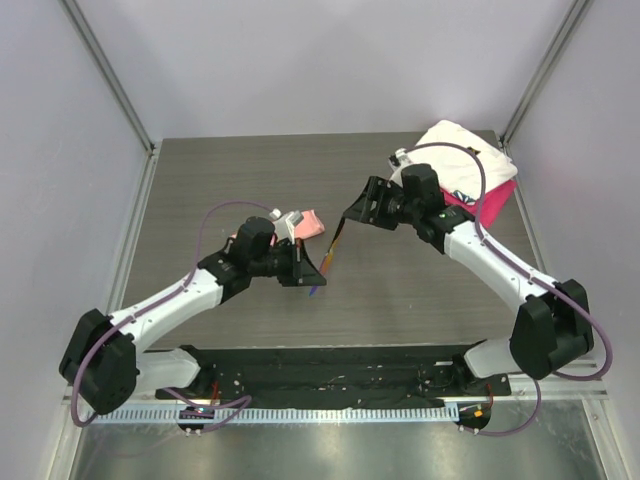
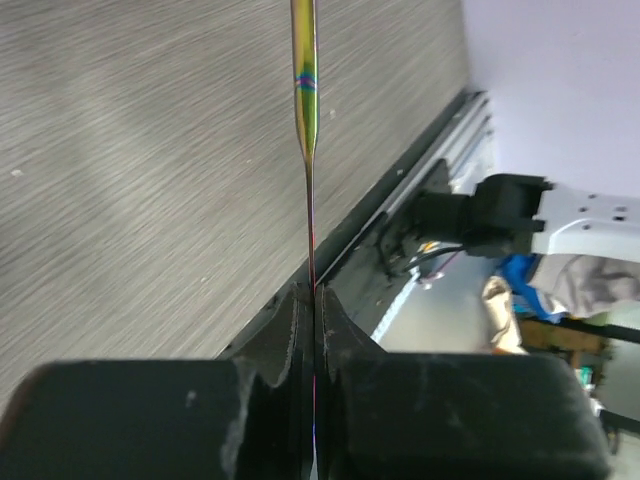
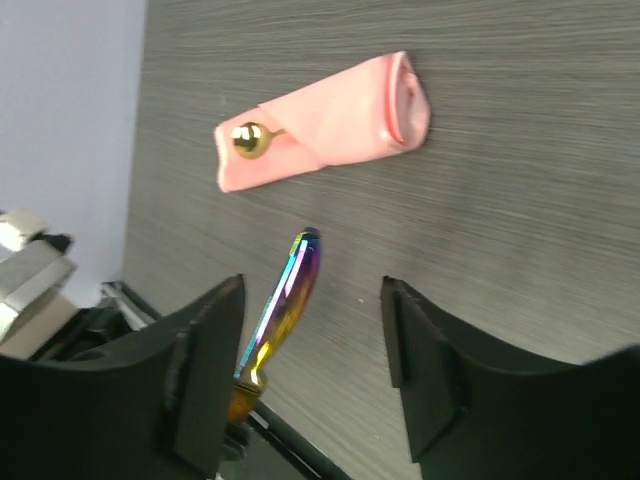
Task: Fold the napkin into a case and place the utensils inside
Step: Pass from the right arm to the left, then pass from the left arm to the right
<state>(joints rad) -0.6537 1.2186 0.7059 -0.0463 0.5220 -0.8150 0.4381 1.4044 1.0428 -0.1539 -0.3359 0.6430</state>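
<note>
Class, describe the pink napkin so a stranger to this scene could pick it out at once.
On the dark grey wood-grain table, look near the centre, beyond the left arm. There lies the salmon-pink cloth napkin, folded into a pouch. Unlike the folded white cloth and magenta cloth in the far right corner, a shiny gold round bowl pokes from one end.

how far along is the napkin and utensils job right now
Done: napkin folded into a case, gold-bowled utensil tucked in. In hand: left gripper shut on a rainbow utensil; right gripper open. Left: slide that utensil into the case.
</note>
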